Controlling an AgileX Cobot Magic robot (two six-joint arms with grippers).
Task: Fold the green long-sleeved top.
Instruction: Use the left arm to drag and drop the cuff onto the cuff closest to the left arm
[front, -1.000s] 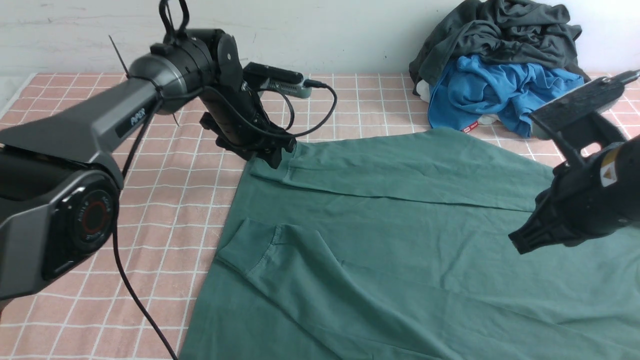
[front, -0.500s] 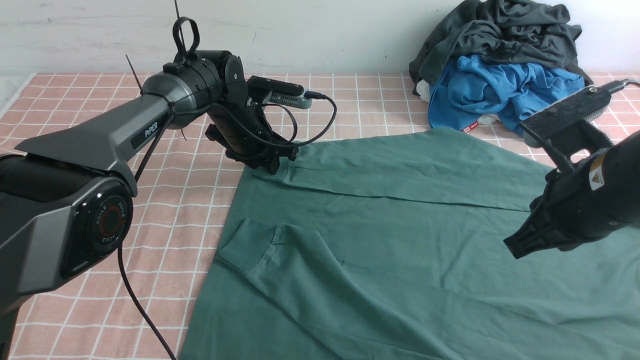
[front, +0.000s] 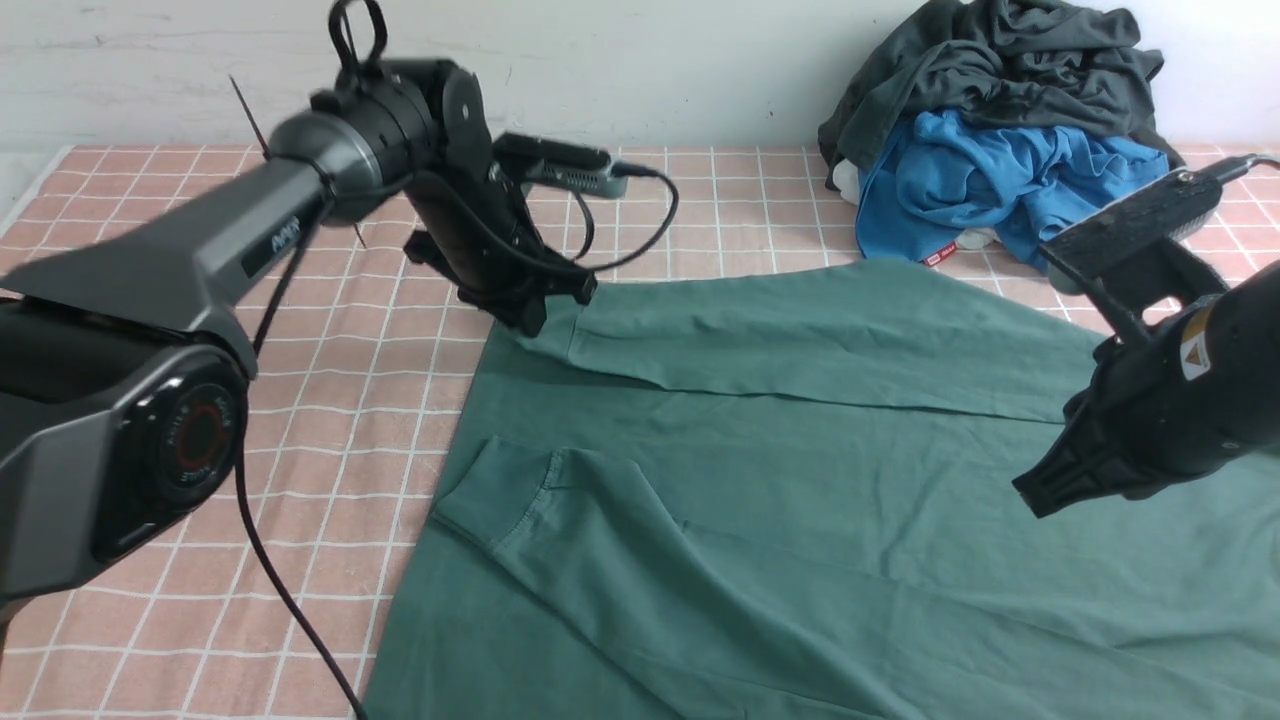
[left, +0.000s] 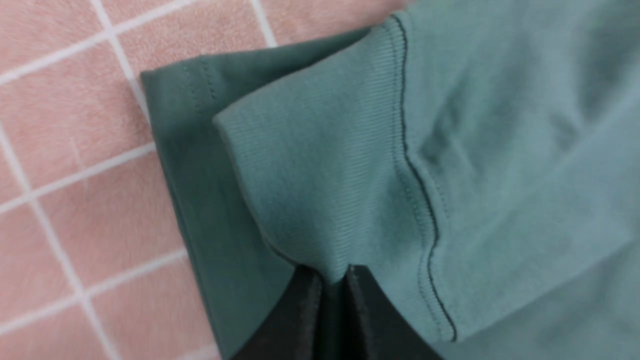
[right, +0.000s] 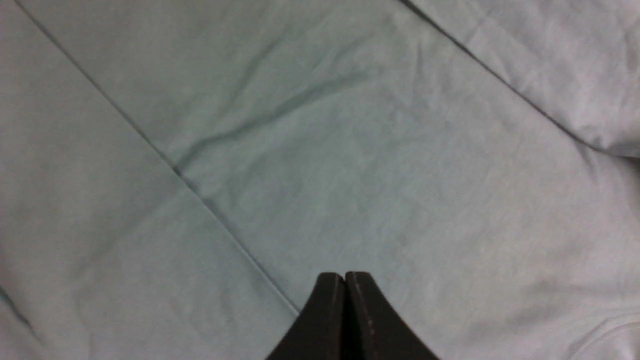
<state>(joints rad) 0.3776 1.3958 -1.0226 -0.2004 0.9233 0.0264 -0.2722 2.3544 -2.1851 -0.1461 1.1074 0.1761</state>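
The black left claw (front: 562, 312) pinches the green cotton top (front: 760, 430) at its folded sleeve's cuff, probably to straighten it. The black right claw (right: 345, 277) hovers clenched, empty.

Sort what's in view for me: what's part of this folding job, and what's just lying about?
Part of the job:
- green top, spread out, sleeves folded in
- left tool, shut on the green top
- right tool, shut

Just lying about:
- blue garment
- dark grey garment, on the blue one
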